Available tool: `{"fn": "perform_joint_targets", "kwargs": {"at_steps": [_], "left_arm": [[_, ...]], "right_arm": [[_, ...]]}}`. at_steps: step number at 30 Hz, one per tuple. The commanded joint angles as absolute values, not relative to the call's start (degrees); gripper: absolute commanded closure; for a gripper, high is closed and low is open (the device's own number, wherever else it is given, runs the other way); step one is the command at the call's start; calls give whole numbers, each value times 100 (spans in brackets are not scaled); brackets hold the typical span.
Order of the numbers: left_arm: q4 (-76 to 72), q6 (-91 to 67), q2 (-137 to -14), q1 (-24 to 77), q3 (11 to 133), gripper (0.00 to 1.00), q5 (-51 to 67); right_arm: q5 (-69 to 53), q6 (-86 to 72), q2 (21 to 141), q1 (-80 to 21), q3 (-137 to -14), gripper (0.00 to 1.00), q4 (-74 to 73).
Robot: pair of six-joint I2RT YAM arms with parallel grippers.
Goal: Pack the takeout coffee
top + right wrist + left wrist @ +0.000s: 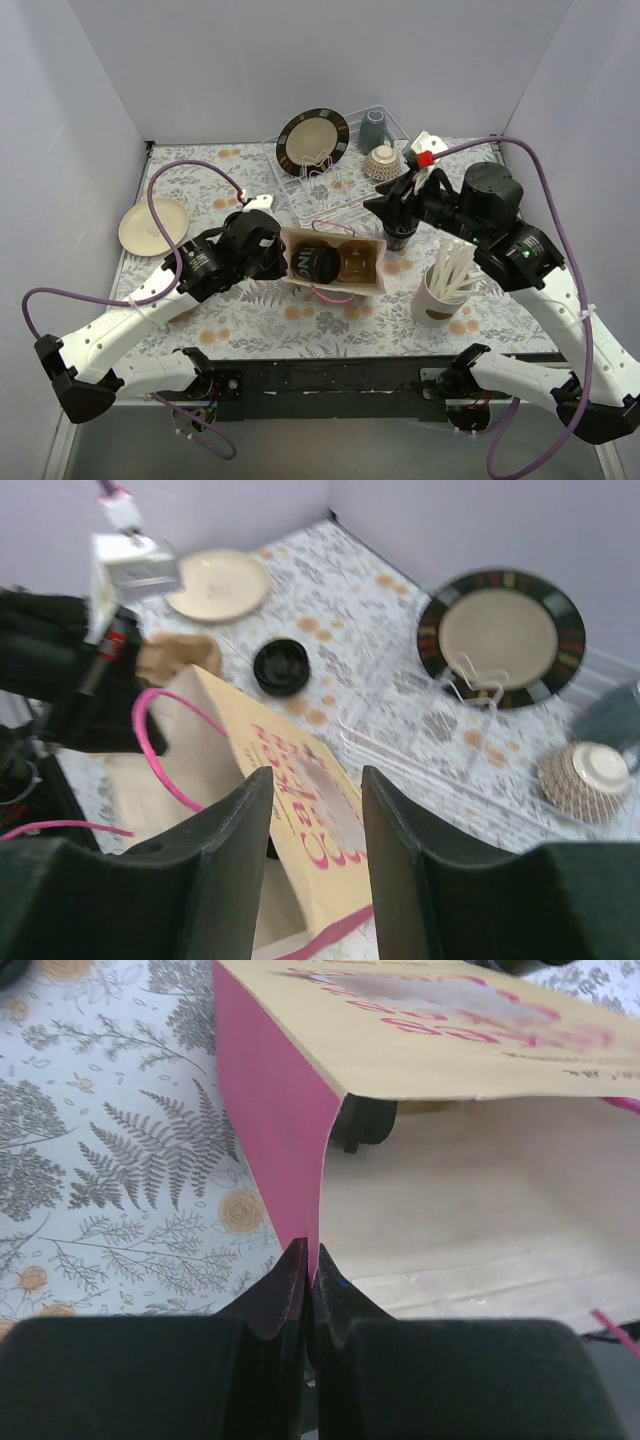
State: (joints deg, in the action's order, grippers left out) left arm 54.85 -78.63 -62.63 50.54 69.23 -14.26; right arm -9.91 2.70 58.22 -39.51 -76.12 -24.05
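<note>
Left claw (pixel 308 1265) clamps the bag (pixel 270 1110) rim, right claw (pixel 315 780) parted above; cup (pixel 318 262) inside, next likely fetching another.

Bag (pixel 335 236) mouth open, black cup (pixel 315 263) inside, dish rack (pixel 300 200) behind

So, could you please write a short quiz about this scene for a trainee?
1. True or false: the left hand is shut on the paper bag's edge.
2. In the top view, what stands right of the bag? A) white cup of stirrers B) kettle C) toaster
3. Fill in: the right hand's jaws are ____.
Key: 1 true; 2 A; 3 open.
</note>
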Motion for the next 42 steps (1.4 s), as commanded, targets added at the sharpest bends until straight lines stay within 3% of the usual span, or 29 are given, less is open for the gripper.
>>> {"fn": "perform_joint_targets", "kwargs": {"at_steps": [1, 9, 18, 25, 31, 36, 42], "left_arm": [[5221, -7761, -6161, 5080, 6996, 100, -2284], [4790, -7339, -6082, 5080, 6899, 100, -2637], [4782, -7919, -5565, 5080, 6391, 100, -1978], [4580, -7831, -5616, 5080, 6223, 100, -1547], [4360, -7630, -5388, 5080, 5978, 100, -1459], [4087, -7313, -4940, 5080, 5520, 100, -1406], [3841, -7251, -4737, 5089, 5273, 100, -1459]], "right_arm": [[-2283, 710, 5845, -3981, -8191, 52, -2585], [-3646, 2643, 6679, -4104, -8920, 54, -2548], [-2771, 5272, 7611, -5402, -10195, 50, -5097], [-1091, 6046, 7523, -6538, -9800, 60, -5211], [-730, 6704, 7664, -6697, -9484, 59, -5598], [-510, 7084, 7734, -6688, -8991, 52, -5186], [-580, 7374, 7945, -6653, -8579, 50, -5018]]}}
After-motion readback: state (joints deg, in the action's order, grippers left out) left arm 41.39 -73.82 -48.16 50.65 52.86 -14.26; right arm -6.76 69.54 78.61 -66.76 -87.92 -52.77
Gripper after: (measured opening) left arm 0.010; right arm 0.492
